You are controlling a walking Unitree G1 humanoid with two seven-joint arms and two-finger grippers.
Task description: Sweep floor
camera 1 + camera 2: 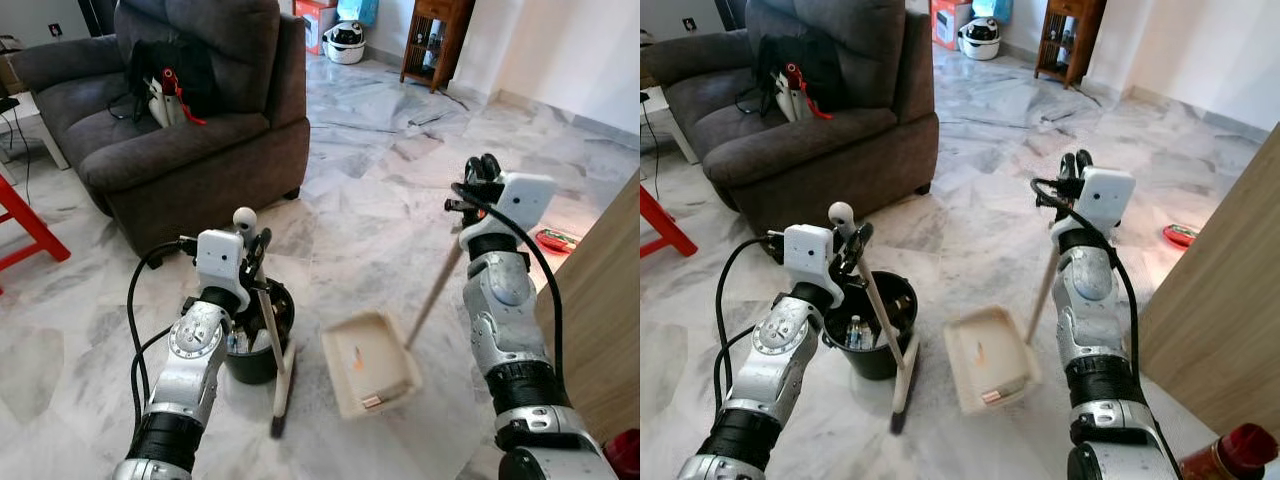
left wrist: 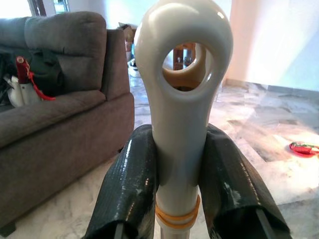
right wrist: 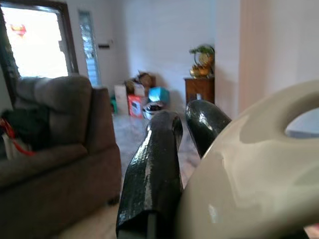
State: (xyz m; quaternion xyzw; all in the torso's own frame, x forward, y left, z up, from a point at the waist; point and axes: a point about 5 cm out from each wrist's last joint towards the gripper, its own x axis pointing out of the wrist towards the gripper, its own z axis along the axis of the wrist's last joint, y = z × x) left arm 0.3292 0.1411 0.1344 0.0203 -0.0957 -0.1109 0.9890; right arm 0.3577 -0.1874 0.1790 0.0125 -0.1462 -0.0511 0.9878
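Note:
My left gripper (image 1: 256, 248) is shut on the white broom handle (image 2: 182, 99), just below its looped end, with a black finger (image 2: 129, 184) on each side. The broom (image 1: 270, 330) leans down to its head (image 1: 283, 395) on the marble floor, right beside a black bin (image 1: 250, 368). A cream dustpan (image 1: 370, 365) lies flat on the floor to the right of the broom head, with a small orange speck inside. Its long pale handle (image 1: 435, 295) rises to my right gripper (image 1: 478, 190), which is shut on the handle's looped top (image 3: 249, 174).
A dark grey sofa (image 1: 190, 130) stands behind the bin at the left. A red stool (image 1: 25, 225) is at the far left. A wooden panel (image 1: 600, 330) borders the right side, with a red item (image 1: 558, 240) on the floor near it. Open marble floor stretches ahead.

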